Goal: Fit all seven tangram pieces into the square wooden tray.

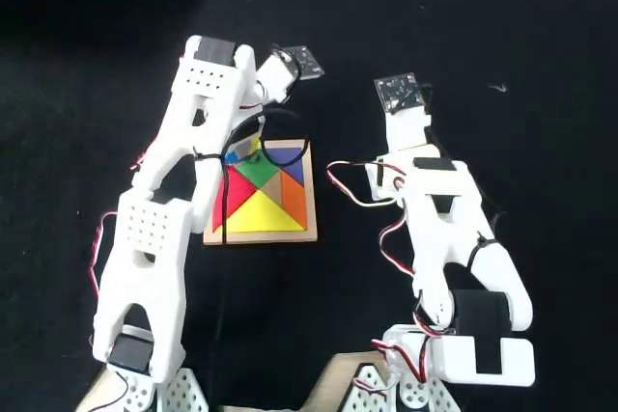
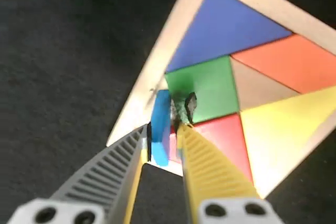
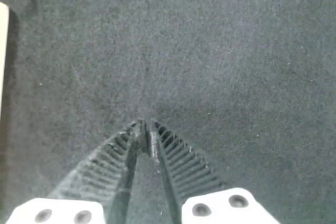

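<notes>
Now the left end effector (image 2: 164, 129) grips the blue piece (image 2: 160, 111) on edge at a corner of the wooden tray (image 2: 135, 103).

surface: black-covered table (image 1: 541, 94) | on it: square wooden tray (image 1: 261, 235), flat, near the middle

Overhead and close left wrist cameras share the tray (image 1: 261, 236), perhaps right's too.

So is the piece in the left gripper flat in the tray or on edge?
On edge: the light blue piece stands upright, clamped in the left gripper at the tray rim, beside the green piece.
</notes>
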`<state>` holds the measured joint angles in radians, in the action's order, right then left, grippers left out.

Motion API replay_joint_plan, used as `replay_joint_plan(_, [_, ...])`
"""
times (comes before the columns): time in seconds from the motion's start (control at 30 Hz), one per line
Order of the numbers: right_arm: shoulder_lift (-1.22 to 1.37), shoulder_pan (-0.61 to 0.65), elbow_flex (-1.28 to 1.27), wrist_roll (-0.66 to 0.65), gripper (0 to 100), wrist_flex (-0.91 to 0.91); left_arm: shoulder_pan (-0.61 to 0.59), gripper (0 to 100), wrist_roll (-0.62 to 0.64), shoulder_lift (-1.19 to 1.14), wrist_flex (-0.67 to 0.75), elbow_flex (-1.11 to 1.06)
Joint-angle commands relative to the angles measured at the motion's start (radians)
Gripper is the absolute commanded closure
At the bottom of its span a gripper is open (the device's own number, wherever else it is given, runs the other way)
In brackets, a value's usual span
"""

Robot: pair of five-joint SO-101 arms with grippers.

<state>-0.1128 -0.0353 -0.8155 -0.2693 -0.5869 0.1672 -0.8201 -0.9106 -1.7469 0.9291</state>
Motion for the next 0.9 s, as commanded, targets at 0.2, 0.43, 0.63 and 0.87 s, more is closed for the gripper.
replay_joint_plan(0.2, [-0.004, 0.012, 0.038, 0.003, 98.7, 0.015, 0.013, 90, 0.015, 0.31, -0.012, -0.096])
replay_joint_plan(0.43, [-0.004, 0.012, 0.038, 0.003, 98.7, 0.017, 0.042, 90, 0.017, 0.365, 0.002, -0.234])
replay_joint_plan(0.63, [-0.004, 0.012, 0.036, 0.003, 98.7, 0.015, -0.065, 90, 0.044, 0.364, 0.285, -0.325])
replay_joint_plan(0.87, [-0.004, 0.012, 0.036, 0.003, 98.7, 0.015, -0.105, 90, 0.074, 0.364, 0.394, -0.492])
